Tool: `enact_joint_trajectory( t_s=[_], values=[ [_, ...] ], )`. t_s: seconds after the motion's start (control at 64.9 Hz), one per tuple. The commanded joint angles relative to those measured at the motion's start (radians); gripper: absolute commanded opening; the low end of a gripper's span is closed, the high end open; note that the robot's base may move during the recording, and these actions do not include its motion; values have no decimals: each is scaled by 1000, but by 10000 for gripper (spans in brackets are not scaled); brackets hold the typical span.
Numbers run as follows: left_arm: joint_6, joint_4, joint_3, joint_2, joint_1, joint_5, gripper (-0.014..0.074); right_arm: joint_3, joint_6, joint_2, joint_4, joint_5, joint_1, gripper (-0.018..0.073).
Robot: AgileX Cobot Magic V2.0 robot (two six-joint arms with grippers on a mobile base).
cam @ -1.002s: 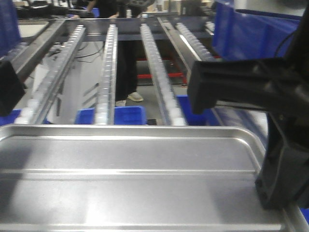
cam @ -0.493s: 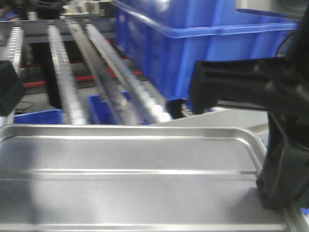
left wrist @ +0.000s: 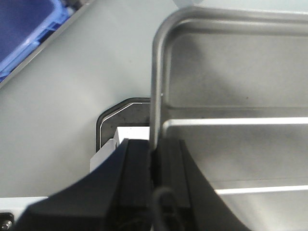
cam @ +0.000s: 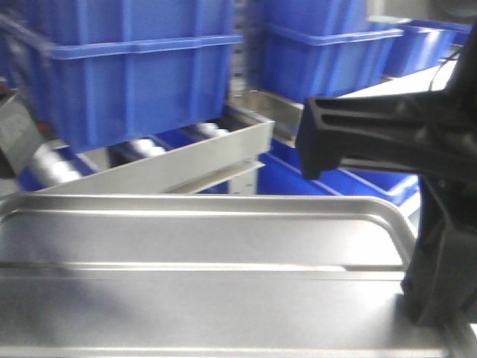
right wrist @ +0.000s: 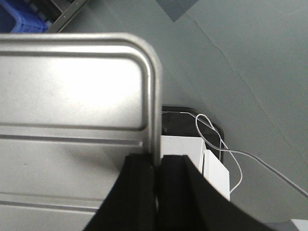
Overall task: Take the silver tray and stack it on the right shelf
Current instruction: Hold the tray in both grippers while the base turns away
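The silver tray [cam: 209, 291] is shiny, with a raised rim and long ridges, and fills the lower half of the front view. I hold it level off the ground. My left gripper [left wrist: 154, 144] is shut on its left rim [left wrist: 155, 86]. My right gripper [right wrist: 156, 161] is shut on its right rim [right wrist: 155, 96] and shows as a black block in the front view [cam: 440, 298]. A steel-framed roller shelf [cam: 186, 160] with white rollers [cam: 52, 164] stands just beyond the tray's far edge, with a blue bin on it.
Large blue bins [cam: 134, 82] and more stacked blue bins [cam: 320, 52] fill the background. Grey floor [left wrist: 72, 86] lies under the tray. A white box with a loose white cable [right wrist: 211, 144] sits below my right gripper.
The view has swung to the right: the open roller rails have slid out to the left and blue bins now fill the background. Both grippers keep the same hold on the tray.
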Motion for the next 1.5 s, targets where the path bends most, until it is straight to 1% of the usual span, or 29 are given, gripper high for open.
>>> enact_joint_trajectory(
  t_s=[0.0,0.909,1.125,1.434,1.48],
  values=[
    [8,57,-19,-20,-1,111,-99,-18,-13,-26,-66,120,-7,57],
    [8,53,-19,-20,-1,116,-99,-18,-13,-26,-66,120,-7,57],
    [8,53,-19,-20,-1,161,-99,-18,-13,-26,-66,120,-7,57],
    [8,53,-19,-20,-1,293,-99,-18,-13,-26,-66,120,-7,57],
    [8,52,-19,-20,-1,297,-99,-18,-13,-26,-66,120,-7,57]
  ],
)
